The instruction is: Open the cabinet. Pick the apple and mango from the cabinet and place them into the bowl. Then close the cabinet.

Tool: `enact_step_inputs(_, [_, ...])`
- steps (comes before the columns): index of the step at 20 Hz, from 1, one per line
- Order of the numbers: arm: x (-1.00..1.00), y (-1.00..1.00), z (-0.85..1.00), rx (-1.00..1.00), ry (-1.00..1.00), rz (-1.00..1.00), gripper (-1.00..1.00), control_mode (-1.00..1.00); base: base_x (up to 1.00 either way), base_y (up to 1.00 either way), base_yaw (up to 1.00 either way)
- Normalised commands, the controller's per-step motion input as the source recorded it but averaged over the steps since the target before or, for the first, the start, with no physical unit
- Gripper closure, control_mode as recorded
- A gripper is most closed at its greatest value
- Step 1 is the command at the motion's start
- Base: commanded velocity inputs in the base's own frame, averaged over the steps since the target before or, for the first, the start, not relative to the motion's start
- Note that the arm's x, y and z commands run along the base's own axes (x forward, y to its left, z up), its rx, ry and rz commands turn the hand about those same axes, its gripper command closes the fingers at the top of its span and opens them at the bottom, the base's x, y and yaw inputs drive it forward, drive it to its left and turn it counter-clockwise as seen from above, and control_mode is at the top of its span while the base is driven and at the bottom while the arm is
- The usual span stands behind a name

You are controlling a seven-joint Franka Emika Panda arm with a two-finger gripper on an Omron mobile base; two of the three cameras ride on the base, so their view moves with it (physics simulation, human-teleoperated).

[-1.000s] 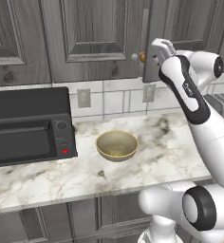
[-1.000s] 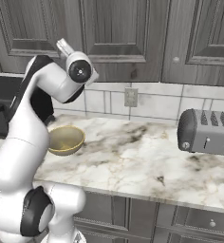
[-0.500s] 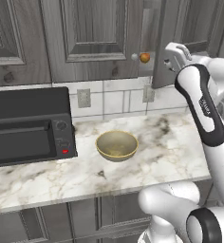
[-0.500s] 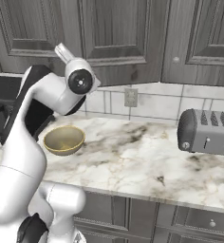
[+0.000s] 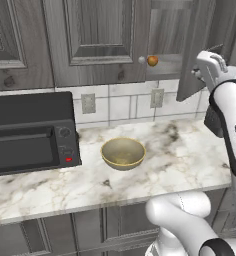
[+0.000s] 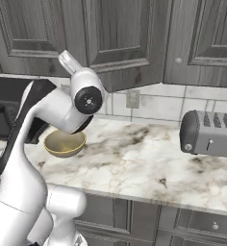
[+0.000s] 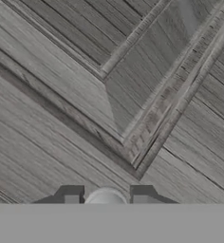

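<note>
The dark grey cabinet (image 5: 97, 37) has its right door (image 5: 190, 50) swung partly open. My gripper (image 5: 196, 74) is at that door's lower edge. In the hand view the gripper (image 7: 106, 199) is shut on the door's small pale knob (image 7: 106, 194), with the raised door panel (image 7: 109, 95) close in front. The small orange-red apple (image 5: 152, 60) sits on the cabinet's shelf in the gap beside the open door. The mango is hidden. Below on the marble counter stands the tan bowl (image 5: 123, 152), also the bowl (image 6: 64, 143) behind my arm.
A black microwave oven (image 5: 30, 132) stands on the counter's left. A silver toaster (image 6: 209, 134) stands at the right. The open door juts out over the counter (image 5: 180, 160). Wall outlets (image 5: 88, 103) sit on the tiled backsplash.
The right door has swung further open with my gripper on its knob. The arm has moved right and toward the base, and the apple inside has come into view.
</note>
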Motion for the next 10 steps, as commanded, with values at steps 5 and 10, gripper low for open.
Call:
enact_step_inputs(5, [-0.52, -0.44, 0.00, 0.00, 0.00, 0.00, 1.00, -1.00, 0.00, 0.00, 0.00])
enact_step_inputs(10, [-0.27, -0.19, 0.00, 0.00, 0.00, 0.04, -1.00, -1.00, 0.00, 0.00, 0.00])
